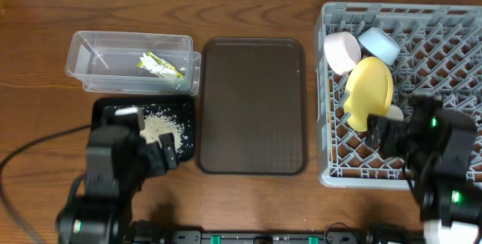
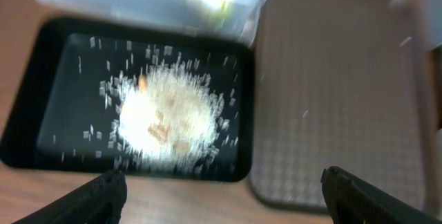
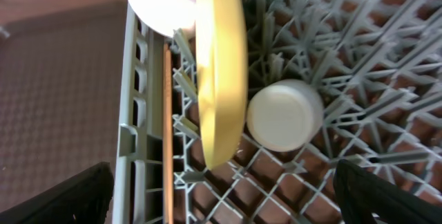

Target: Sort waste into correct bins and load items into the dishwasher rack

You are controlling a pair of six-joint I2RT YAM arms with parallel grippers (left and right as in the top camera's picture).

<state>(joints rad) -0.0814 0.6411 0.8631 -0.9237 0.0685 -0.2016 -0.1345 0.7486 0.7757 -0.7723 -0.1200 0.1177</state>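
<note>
The plate [image 3: 221, 72] is standing on edge in the rack [image 1: 452, 41], just beside the cup [image 3: 284, 115]. I'm holding my right hand [image 1: 384, 135] wide and empty near it, so a careless brush could be tipping it over.

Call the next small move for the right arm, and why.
Probably lift the right gripper clear of the rack and retract: it is open and empty, and the plate, cup, chopsticks, pink bowl and blue bowl already sit inside.
</note>
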